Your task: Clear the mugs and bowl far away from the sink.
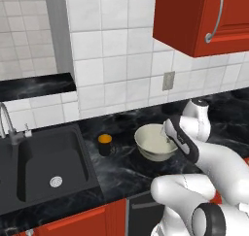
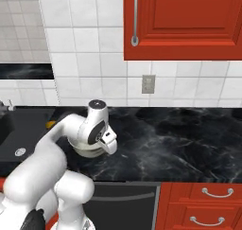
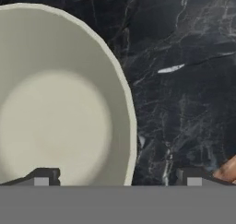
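cabinet (image 1: pixel 202 19): red, silver handle, upper right of left base view
outlet (image 1: pixel 168 80): on tiled wall, centre
countertop (image 2: pixel 179 139): black marble
drawers (image 2: pixel 208 203): red, lower right

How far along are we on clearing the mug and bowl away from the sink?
Nothing looks moved yet: the mug and bowl both sit near the sink. In hand: the open gripper straddles the bowl's rim, not closed. Left: carrying both away.
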Robot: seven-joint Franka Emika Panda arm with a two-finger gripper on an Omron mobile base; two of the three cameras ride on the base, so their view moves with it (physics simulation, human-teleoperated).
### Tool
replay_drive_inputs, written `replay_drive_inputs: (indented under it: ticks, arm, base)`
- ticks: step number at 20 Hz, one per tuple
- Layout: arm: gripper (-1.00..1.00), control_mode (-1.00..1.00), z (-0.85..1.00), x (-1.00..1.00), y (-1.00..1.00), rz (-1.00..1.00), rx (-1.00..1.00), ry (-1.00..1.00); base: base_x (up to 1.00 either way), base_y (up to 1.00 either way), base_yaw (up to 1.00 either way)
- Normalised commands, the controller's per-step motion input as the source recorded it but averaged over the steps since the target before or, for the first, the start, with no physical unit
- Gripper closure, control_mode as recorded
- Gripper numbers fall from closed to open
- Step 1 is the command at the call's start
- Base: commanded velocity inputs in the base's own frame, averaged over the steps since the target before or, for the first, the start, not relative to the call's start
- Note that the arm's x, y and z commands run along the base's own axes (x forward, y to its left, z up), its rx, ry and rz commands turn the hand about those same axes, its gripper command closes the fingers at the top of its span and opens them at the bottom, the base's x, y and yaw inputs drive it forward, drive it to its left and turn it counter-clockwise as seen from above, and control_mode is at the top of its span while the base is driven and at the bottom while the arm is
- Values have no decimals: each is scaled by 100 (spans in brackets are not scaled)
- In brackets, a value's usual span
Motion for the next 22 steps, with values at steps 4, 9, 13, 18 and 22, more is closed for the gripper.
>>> replay_drive_inputs:
  ticks: [4, 9, 13, 18, 22]
  arm:
    - [-100, -100, -22, 7, -1, 0, 4, 3]
    - [-100, -100, -34, 4, 0, 0, 3, 2]
    - [100, -100, -33, 7, 8, 0, 0, 0]
    - [100, -100, -10, 3, 7, 0, 0, 0]
    - [100, -100, -6, 0, 9, 0, 0, 0]
  base:
    - [0, 0, 0]
    - [0, 0, 0]
    - [0, 0, 0]
    - [0, 0, 0]
    - [0, 0, 0]
